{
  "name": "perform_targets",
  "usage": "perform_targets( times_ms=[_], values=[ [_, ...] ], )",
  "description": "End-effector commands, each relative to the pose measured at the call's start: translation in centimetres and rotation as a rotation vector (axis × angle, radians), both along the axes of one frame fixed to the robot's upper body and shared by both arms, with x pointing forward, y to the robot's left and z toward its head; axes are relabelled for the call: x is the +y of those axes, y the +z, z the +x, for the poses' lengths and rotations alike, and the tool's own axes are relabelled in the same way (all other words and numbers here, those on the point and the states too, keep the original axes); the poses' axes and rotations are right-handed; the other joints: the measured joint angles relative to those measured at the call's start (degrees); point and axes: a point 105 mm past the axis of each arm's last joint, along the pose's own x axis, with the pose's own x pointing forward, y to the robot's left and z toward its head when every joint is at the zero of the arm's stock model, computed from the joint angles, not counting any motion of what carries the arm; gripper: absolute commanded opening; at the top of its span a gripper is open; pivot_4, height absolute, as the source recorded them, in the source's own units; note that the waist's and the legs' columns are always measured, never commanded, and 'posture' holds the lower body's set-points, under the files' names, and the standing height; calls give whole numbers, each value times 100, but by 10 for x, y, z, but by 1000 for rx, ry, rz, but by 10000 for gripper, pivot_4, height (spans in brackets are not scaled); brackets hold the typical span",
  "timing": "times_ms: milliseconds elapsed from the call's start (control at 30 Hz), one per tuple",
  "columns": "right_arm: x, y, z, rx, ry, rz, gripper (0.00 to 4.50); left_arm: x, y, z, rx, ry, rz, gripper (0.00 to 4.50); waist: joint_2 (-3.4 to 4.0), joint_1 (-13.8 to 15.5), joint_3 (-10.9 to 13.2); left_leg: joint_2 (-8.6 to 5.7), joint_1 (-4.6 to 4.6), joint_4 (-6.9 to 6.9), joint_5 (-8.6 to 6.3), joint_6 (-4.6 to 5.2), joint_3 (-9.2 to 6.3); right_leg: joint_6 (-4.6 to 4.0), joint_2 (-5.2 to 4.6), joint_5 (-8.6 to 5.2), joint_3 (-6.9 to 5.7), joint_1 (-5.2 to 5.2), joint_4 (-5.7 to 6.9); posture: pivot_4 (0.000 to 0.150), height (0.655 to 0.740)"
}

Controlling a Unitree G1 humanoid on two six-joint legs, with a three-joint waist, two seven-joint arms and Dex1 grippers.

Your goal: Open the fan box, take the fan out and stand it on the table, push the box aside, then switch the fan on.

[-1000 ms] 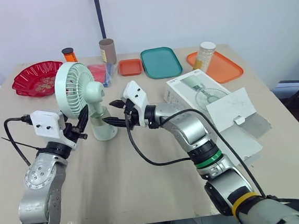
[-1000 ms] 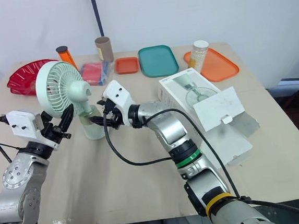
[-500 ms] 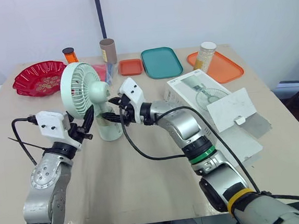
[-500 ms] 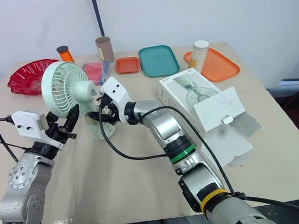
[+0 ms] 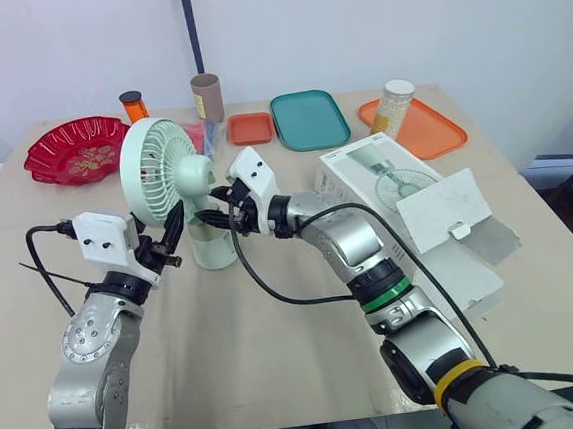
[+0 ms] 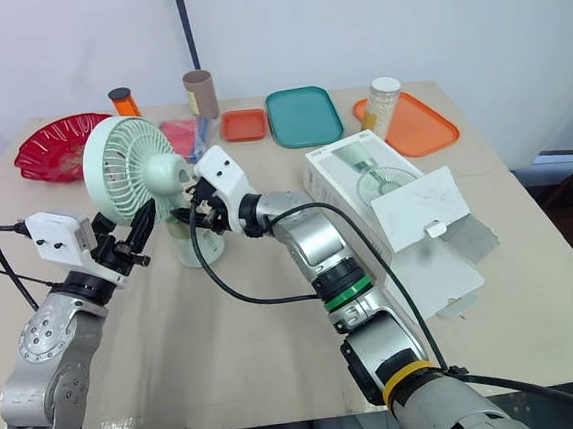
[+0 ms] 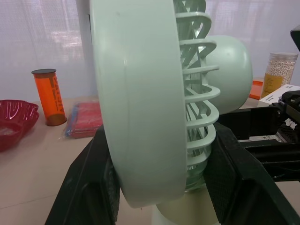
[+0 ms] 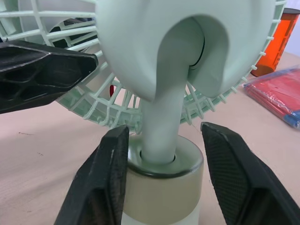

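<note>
While the fan [image 5: 176,174] stands upright on the table [image 5: 278,346] left of the middle, with the fan box [image 5: 406,204] lying well apart at the right with its flap open, the head views leave both grips hard to read. The left wrist view shows the left gripper [image 5: 172,235] closed on the fan's round head, one finger against the front rim and the other against the rear grille. An orange bottle [image 7: 49,96] and a red packet [image 7: 86,119] sit far behind. The right wrist view shows the right gripper [image 8: 161,180] spread wide, a finger on either side of the fan's base below the stem. I cannot tell whether it presses there. Compared with a second ago, the fan has shifted slightly right and the right gripper has moved in about the base.
</note>
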Motion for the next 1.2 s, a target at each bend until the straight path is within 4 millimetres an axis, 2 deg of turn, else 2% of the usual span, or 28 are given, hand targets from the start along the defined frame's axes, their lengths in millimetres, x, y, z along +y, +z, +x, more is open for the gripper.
perform_targets(
  times_ms=[33,167,267,300,333,367,800,867,900,933,1033,1200],
  values=[
    [5,17,-1,-47,11,33,23754,-4,29,-11,-123,-14,-24,18946,0,0,0,0,0,0,0,0,0,0,0,0,0,0,0,1500,7400],
    [6,16,-1,-45,12,39,23754,-6,30,-11,-127,-22,-20,18946,0,0,0,0,0,0,0,0,0,0,0,0,0,0,0,1500,7400],
    [6,17,-1,-43,14,46,15749,-6,30,-11,-128,-25,-17,18946,0,-2,0,0,0,0,0,0,0,0,0,0,0,0,0,1500,7400],
    [6,17,-1,-43,13,47,14313,-7,30,-11,-127,-27,-15,18946,0,1,0,0,0,0,0,0,0,0,0,0,0,0,0,1500,7400],
    [6,17,-1,-42,12,49,7311,-7,30,-12,-127,-29,-14,18946,0,4,0,0,0,0,0,0,0,0,0,0,0,0,0,1500,7400],
    [6,17,-1,-42,10,50,3870,-8,29,-12,-125,-32,-14,18946,0,7,0,0,0,0,0,0,0,0,0,0,0,0,0,1500,7400],
    [5,15,-1,-41,8,43,3418,-14,25,-11,-110,-63,2,18946,0,7,0,0,-1,0,0,0,0,0,0,0,0,0,0,1500,7400],
    [5,15,-1,-40,8,41,3386,-12,23,-10,-101,-62,-1,29063,0,7,0,0,-1,0,0,0,0,0,0,0,0,0,0,1500,7400],
    [5,15,-1,-40,8,41,3386,-12,22,-10,-95,-67,-4,30637,0,8,0,0,-1,0,0,0,0,0,0,0,0,0,0,1500,7400],
    [4,15,0,-40,7,40,3386,-11,21,-10,-93,-61,1,35476,0,9,0,0,-1,0,0,0,0,0,0,0,0,0,0,1500,7400],
    [3,13,1,-37,0,36,3386,-7,21,-12,-102,-53,12,44706,0,5,0,0,1,0,0,0,0,0,0,0,0,0,0,1500,7400],
    [-2,14,8,-30,-23,39,3386,6,22,-22,-115,-37,29,44706,0,1,0,0,2,0,0,0,1,0,0,0,1,1,0,1500,7400]
  ],
)
